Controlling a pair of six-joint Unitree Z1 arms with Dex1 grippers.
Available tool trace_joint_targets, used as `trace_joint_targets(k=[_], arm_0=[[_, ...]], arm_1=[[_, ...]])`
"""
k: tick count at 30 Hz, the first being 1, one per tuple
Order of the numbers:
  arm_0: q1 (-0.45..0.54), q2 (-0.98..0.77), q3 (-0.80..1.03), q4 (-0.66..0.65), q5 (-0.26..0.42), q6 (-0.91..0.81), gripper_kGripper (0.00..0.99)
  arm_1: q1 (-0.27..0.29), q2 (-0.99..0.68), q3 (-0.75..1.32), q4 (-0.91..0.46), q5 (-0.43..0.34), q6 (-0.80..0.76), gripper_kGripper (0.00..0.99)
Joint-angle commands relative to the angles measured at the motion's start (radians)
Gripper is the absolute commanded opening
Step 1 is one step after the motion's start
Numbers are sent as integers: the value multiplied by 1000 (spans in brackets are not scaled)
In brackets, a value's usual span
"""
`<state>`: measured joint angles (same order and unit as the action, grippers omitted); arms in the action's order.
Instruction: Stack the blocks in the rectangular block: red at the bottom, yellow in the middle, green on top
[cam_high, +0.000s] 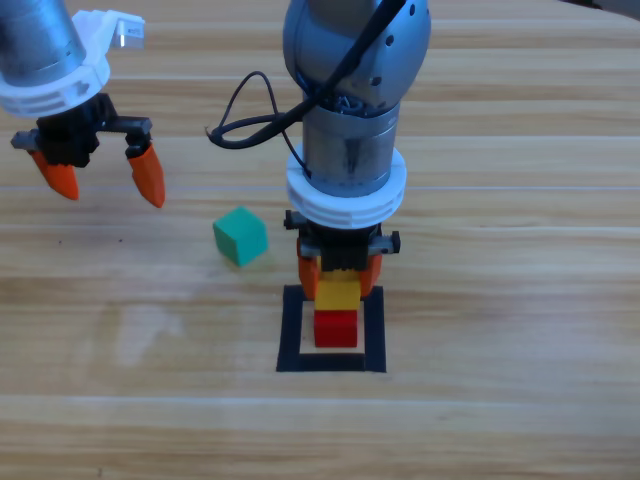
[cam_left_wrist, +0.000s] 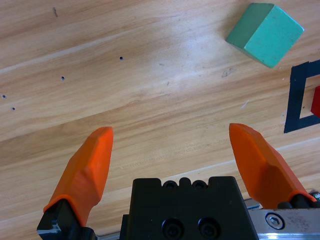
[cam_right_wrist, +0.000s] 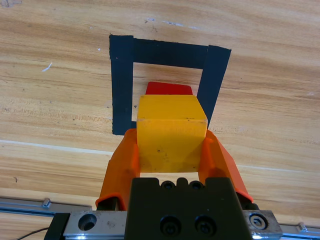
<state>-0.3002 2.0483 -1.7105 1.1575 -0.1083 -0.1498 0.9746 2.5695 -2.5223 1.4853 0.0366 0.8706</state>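
Left pincer (cam_high: 105, 180) hovers over bare surface (cam_high: 500, 420) at far left, jaws spread, empty. Green cube (cam_high: 240, 236) sits loose, turned diagonal, near tape square (cam_high: 290, 330). Right pincer (cam_high: 338, 272) clamps yellow cube (cam_high: 338, 294), edges square to tape, directly over red cube (cam_high: 336, 329) inside square.

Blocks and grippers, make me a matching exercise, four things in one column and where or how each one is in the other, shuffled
Things:
1. red cube
2. yellow cube
3. green cube
4. left gripper

States:
A. open over bare table
B. clamped in the right gripper
C. inside the tape square
D. loose on the table, outside the square

Pairs: 1-C, 2-B, 3-D, 4-A
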Motion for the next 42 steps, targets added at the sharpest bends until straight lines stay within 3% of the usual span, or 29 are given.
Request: trace_joint_targets(k=[1,23,24,25,27,28,32,38,42], arm_0=[[16,10,15,-13,-17,-4,990],[16,10,15,-13,-27,1,990],[16,10,15,-13,-27,-1,990],[16,10,14,-13,-27,1,990],[16,10,14,-13,-27,1,990],[16,12,12,-13,-28,1,990],[16,13,8,-13,-28,1,990],[4,32,-32,-13,-27,22,990],[-28,61,-57,-13,-19,39,990]], arm_1=[[30,49,11,12,-7,-2,0],[56,51,39,13,-26,-2,0],[56,60,36,13,-20,-4,63],[56,74,30,13,-17,-4,272],[56,84,25,13,-21,-5,916],[56,77,23,13,-35,-5,990],[56,-11,23,15,-113,-2,990],[56,-315,91,13,-233,-124,990],[46,-515,183,-5,-201,-329,990]])
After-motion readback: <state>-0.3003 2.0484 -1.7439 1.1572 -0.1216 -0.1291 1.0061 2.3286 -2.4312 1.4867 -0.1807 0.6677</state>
